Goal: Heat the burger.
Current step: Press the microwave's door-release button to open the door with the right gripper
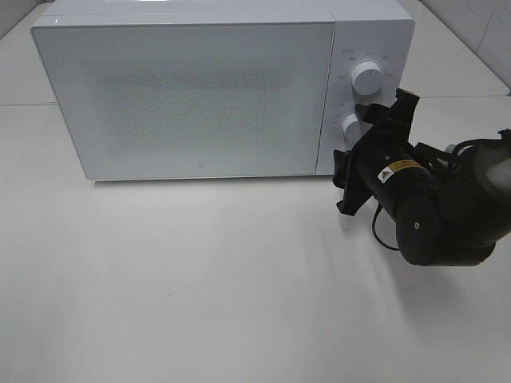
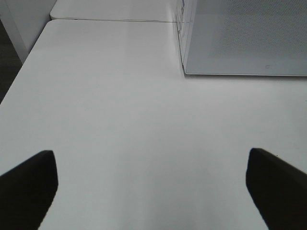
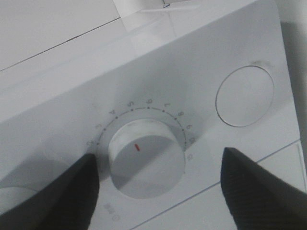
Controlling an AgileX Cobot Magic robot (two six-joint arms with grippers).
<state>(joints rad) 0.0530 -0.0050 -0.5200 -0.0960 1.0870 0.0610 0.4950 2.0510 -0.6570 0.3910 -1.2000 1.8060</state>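
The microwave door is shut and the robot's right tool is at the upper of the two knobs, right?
Not quite. The microwave door is shut, but the right tool is at the lower knob, not the upper knob. The exterior high view shows it: the upper knob stands free above the tool.

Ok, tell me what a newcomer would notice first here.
The big white microwave, door shut, fills the back of the table. At its lower dial the black right gripper stands with jaws open either side of it. The left gripper hangs open over the white tabletop.
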